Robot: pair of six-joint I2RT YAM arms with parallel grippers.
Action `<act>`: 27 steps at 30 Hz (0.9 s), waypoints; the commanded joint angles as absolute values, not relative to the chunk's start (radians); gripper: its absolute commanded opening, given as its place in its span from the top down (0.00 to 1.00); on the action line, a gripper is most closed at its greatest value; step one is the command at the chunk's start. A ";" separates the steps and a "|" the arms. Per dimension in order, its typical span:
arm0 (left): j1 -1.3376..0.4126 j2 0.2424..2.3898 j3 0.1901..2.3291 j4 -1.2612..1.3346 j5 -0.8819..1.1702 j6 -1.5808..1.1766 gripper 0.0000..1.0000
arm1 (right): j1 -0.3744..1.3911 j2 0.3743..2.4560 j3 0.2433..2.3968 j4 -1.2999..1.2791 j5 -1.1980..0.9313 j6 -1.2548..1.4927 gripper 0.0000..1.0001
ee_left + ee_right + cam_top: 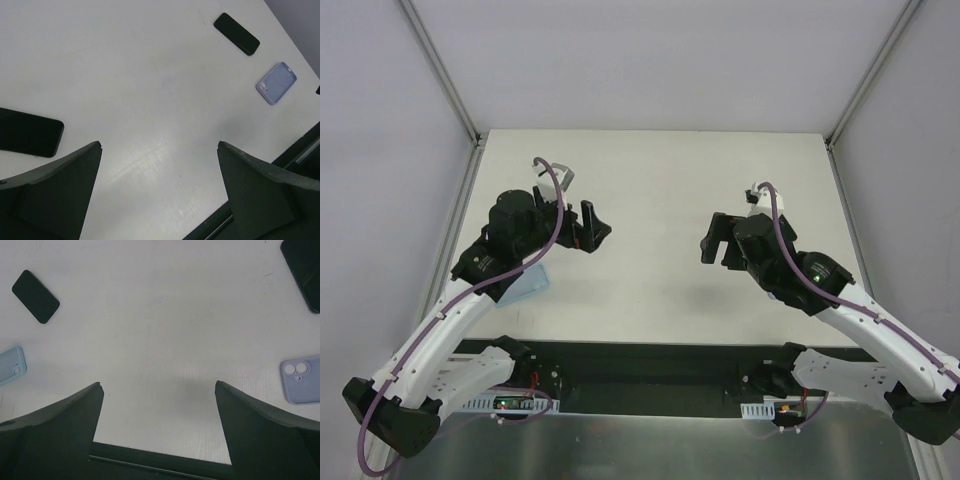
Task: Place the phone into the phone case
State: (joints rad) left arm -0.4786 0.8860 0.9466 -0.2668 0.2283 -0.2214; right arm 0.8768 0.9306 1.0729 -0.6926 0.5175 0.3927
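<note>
Two pincers [592, 230] [712, 242] aloft — jaws agape

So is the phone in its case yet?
Not yet. Nothing looks done: a black phone lies bare on the table, apart from the lilac case. The left hand and right hand are open and empty. Picking up and fitting are left.

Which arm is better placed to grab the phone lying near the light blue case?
Left. The light blue case lies partly under the left arm, and that phone sits just beside the open left gripper. In the right wrist view both lie far left.
</note>
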 commanded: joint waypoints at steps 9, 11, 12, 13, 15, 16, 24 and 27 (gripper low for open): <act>-0.480 0.983 1.073 -0.382 -0.392 -0.396 0.01 | 0.879 0.897 1.059 -0.681 0.488 0.410 0.04; -0.459 1.084 1.136 -0.486 -0.455 -0.442 0.01 | 0.882 0.885 1.040 -0.681 0.482 0.422 0.04; -0.427 1.119 1.210 -0.523 -0.468 -0.454 0.01 | 0.881 0.879 1.032 -0.673 0.477 0.426 0.04; -0.414 1.158 1.244 -0.587 -0.485 -0.478 0.01 | 0.881 0.865 1.025 -0.669 0.471 0.426 0.04; -0.361 1.262 1.323 -0.621 -0.497 -0.502 0.01 | 0.881 0.844 0.987 -0.652 0.457 0.425 0.04; -0.335 1.296 1.347 -0.638 -0.485 -0.527 0.01 | 0.881 0.822 0.971 -0.647 0.456 0.426 0.04; -0.138 1.626 1.511 -0.742 -0.312 -0.830 0.06 | 0.881 0.727 0.943 -0.664 0.399 0.403 0.04; -0.137 1.759 1.610 -0.779 -0.284 -0.825 0.06 | 0.882 0.701 0.948 -0.670 0.410 0.400 0.03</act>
State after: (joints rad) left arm -0.1303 1.6501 1.4822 -0.6937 -0.3489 -0.7292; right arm 0.8768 0.7341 0.9455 -0.6796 0.4160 0.4103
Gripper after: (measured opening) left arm 0.942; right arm 0.962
